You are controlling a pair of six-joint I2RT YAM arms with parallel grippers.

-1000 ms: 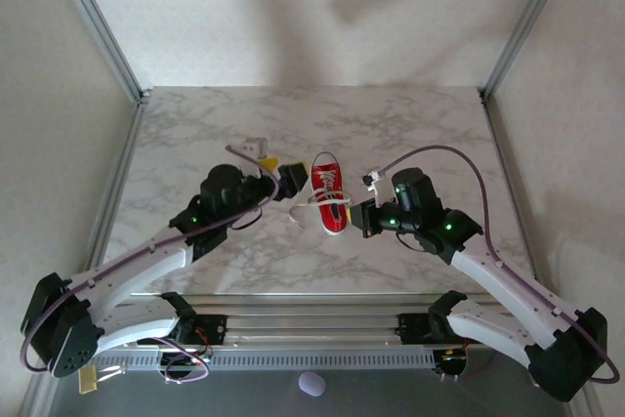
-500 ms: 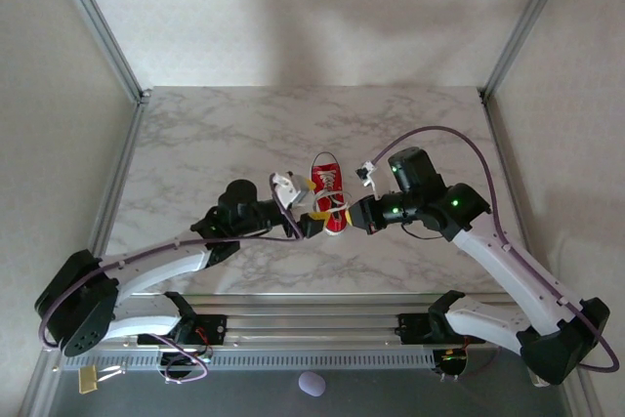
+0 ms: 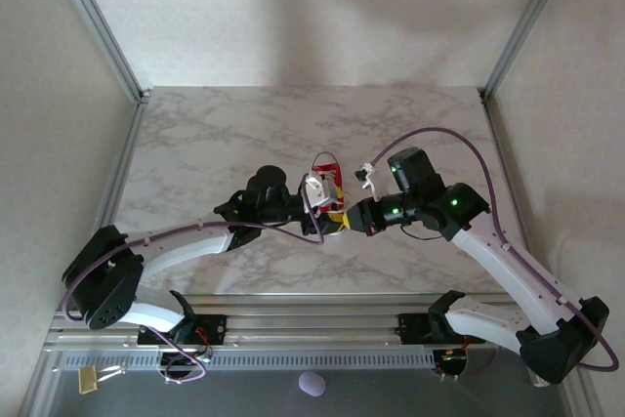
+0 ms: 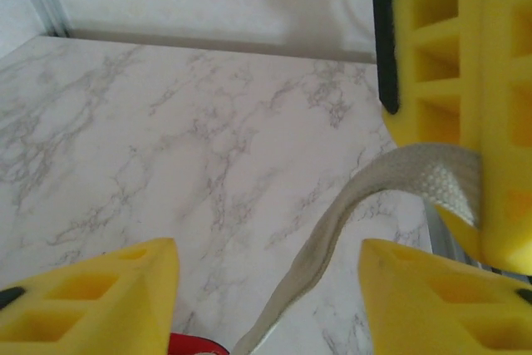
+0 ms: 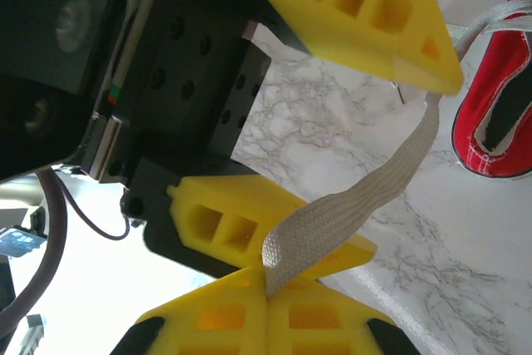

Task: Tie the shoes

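- Top view: the shoe [image 3: 325, 175] lies on the table [image 3: 195, 144] at the frame's centre, with its lower end hidden under the two wrists. The left gripper [image 3: 335, 219] and right gripper [image 3: 354, 217] meet just below it, almost touching. They appear crowded here because both are working on one short lace. How either gripper is set cannot be told at this size.
- Left wrist view: the left gripper [image 4: 266, 288] stands part open, its yellow fingers [image 4: 91, 297] at the lower left and lower right corners. The lace [image 4: 332, 226] rises between them from bottom centre to the upper right. There it ends under a yellow finger of the right gripper [image 4: 465, 81]. Neither left finger presses on the lace, so this gripper holds nothing. A sliver of red shoe [image 4: 195, 345] shows at the bottom edge.
- Right wrist view: the right gripper [image 5: 266, 305] is at bottom centre, closed tight on the lace's free end. The lace [image 5: 357, 197] runs up and right to the shoe [image 5: 490, 114] at the right edge, lifted off the table and nearly straight. It is probably held this way to present a clear span. The left gripper [image 5: 407, 164] straddles that span, one finger above it and one below, placed to take a second grip nearer the shoe. No knot is formed yet.
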